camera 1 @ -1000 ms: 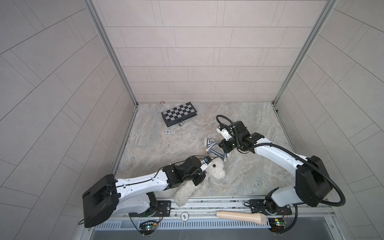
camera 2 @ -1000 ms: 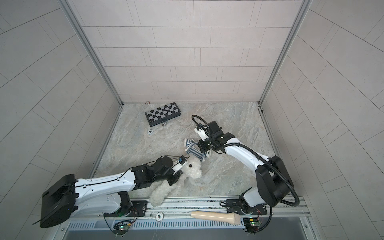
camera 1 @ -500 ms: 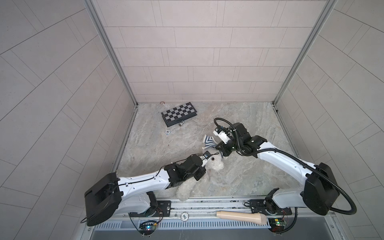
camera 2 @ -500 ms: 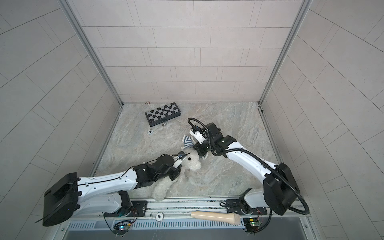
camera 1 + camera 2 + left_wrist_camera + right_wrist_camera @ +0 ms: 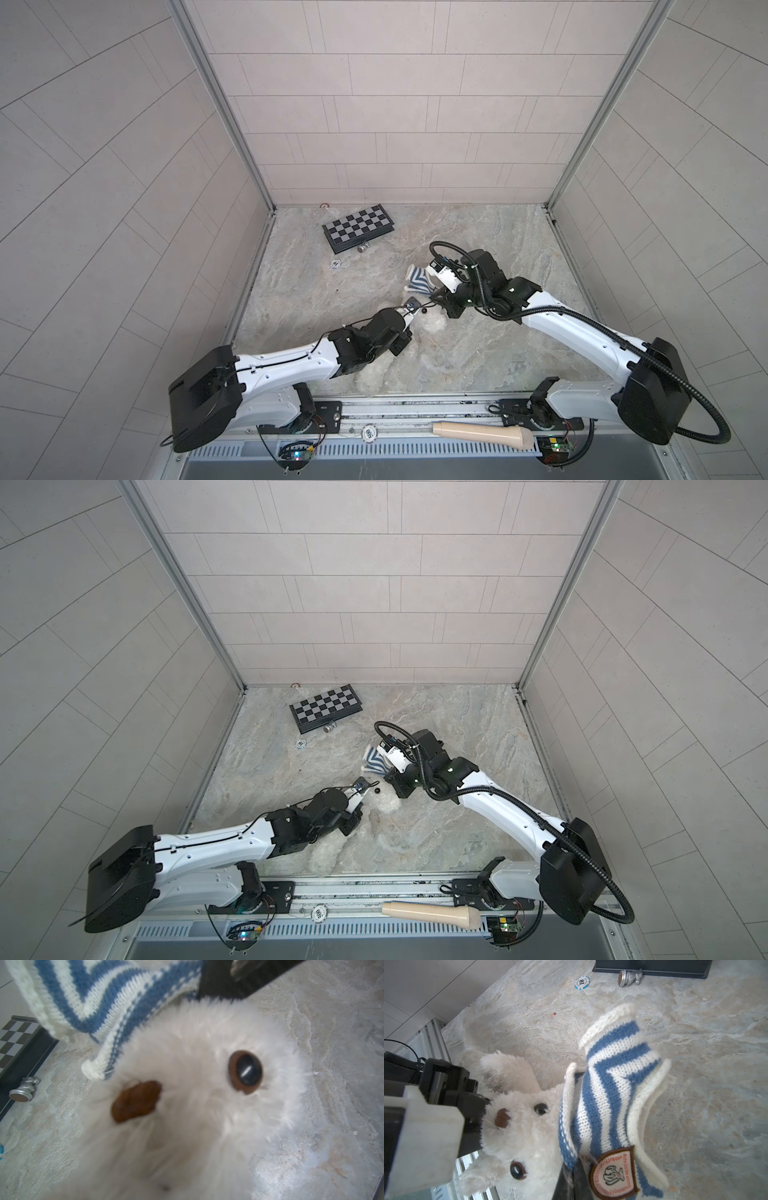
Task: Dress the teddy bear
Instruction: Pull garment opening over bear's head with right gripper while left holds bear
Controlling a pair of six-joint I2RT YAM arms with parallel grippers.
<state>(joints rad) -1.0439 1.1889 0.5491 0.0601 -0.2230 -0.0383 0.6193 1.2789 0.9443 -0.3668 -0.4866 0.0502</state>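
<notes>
In both top views the teddy bear [image 5: 432, 323] lies near the front middle of the marble table [image 5: 519, 257]. Its head is between the two grippers and its body trails toward the front rail under the left arm. From up there the fingers are too small to judge.

The right wrist view shows them. The left gripper [image 5: 481, 1122] has its black fingers [image 5: 475, 1099] sunk in the fur beside the brown nose, clenched on the bear. The right gripper [image 5: 572, 1176] pinches the striped shirt [image 5: 612, 1088] just beside its badge [image 5: 612, 1172], and the knit rests against the bear's forehead.

The left wrist view shows none of its own fingers, only the blurred face with the shirt hem touching the fur above the nose.

Only the top views show the whole chessboard [image 5: 358, 226] at the back. A silver chess piece [image 5: 363, 248] lies against its edge, with a poker chip [image 5: 335, 264] near it.
</notes>
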